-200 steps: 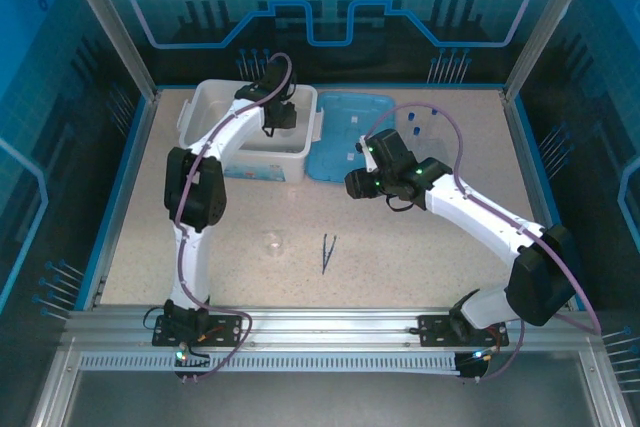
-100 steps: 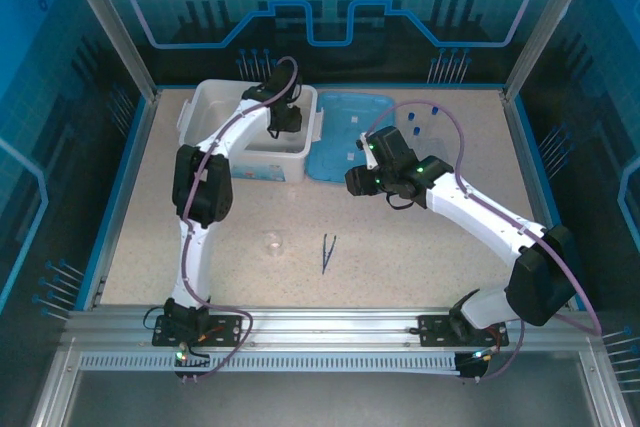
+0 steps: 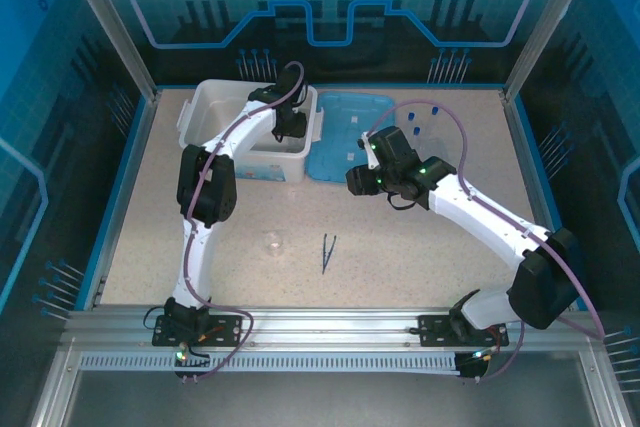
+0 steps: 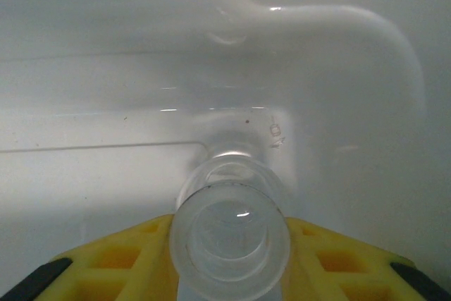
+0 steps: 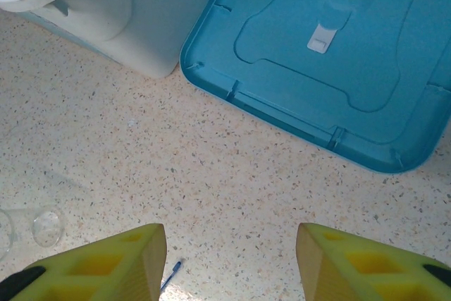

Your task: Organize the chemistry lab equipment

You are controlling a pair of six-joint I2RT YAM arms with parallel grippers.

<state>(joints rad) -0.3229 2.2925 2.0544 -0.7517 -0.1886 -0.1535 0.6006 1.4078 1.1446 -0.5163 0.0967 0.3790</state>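
Flask (image 4: 229, 244), small and of clear glass, lies inside the white tub (image 3: 215, 97). In the left wrist view its round mouth faces the camera at the bottom centre of the frame, with the pale tub wall behind it. The left jaws flank the flask closely, one yellow finger on each side. Whether they clamp it or merely stand beside it cannot be told. In the top view the left arm (image 3: 200, 237) reaches from the bottom of the frame up into the tub at the upper left.

The beaker (image 3: 274, 243) stands on the worktop (image 3: 420, 247) a little left of centre, and the dark-blue tweezers (image 3: 328, 252) lie just to its right. The tubes (image 3: 420, 119) with blue caps lie at the upper right, beside the light-blue lid (image 3: 345, 142), which rests flat against the right side of the tub.

The right arm (image 3: 480, 217) stretches from the lower right toward the centre. The right jaws stand apart with nothing between them, above bare worktop below the lid's near edge. The right wrist view shows the beaker (image 5: 42, 227) at the lower left and a tweezers (image 5: 171, 274) tip between the fingers. It also shows the lid (image 5: 317, 89) at the upper right and the tub (image 5: 127, 12) at the upper left.
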